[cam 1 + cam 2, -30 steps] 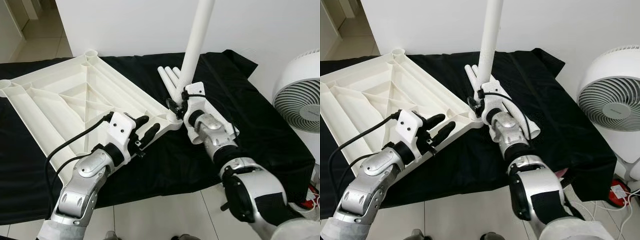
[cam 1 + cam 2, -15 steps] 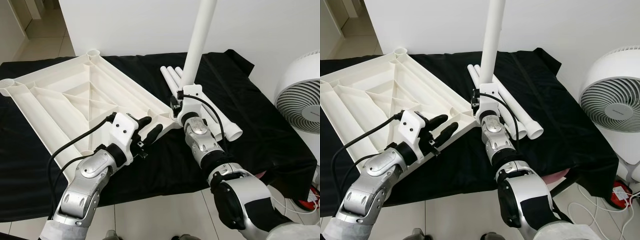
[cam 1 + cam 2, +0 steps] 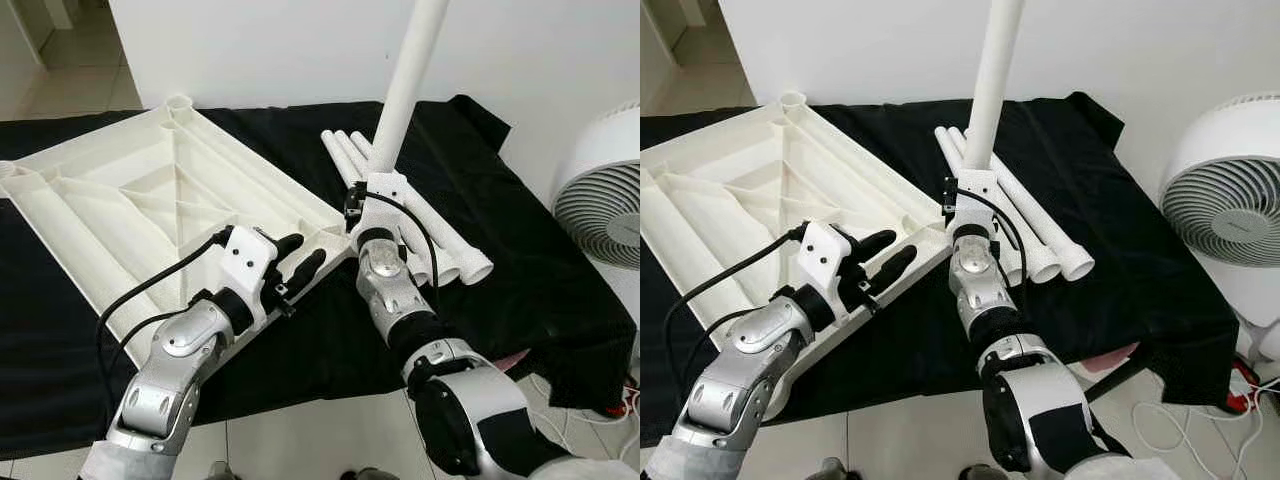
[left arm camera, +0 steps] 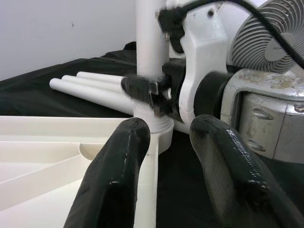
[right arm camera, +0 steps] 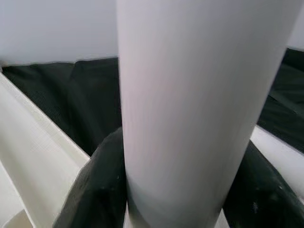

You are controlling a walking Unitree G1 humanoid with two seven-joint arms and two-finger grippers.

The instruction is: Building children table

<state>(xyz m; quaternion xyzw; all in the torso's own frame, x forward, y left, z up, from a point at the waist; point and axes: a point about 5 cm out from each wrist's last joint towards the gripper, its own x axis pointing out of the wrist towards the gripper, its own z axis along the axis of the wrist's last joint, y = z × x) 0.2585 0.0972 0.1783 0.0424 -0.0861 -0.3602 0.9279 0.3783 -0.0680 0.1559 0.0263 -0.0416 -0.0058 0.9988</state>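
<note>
At centre frame of the left eye view, the right gripper [image 3: 358,200] is clamped round the base of the white table leg [image 3: 405,85], which stands nearly upright and leans slightly toward the upper right, its foot at the corner socket [image 3: 343,228] of the upturned tabletop [image 3: 130,205]. A second ago the leg tilted about the same but the right forearm lay out toward the right edge; now the wrist has rotated, with the forearm running almost straight down the frame. I judge this a screwing turn that seats the leg in its socket. Three spare legs [image 3: 430,235] lie just right of it on the black cloth [image 3: 520,260], and a fan [image 3: 605,215] sits at the right edge.

Lower left, the left gripper [image 3: 296,262] hovers over the tabletop's near rim with its fingers spread and gripping nothing, much as before.

Across the right eye view the same scene shows, with the leg [image 3: 992,80] rising from the middle to the top edge.

From the left wrist view, the two black fingers [image 4: 114,175] frame the socket at centre, where the leg's threaded end meets it, pinched by the right gripper.

Close up in the right wrist view, the leg [image 5: 185,109] is squeezed between both dark fingers [image 5: 95,190].
</note>
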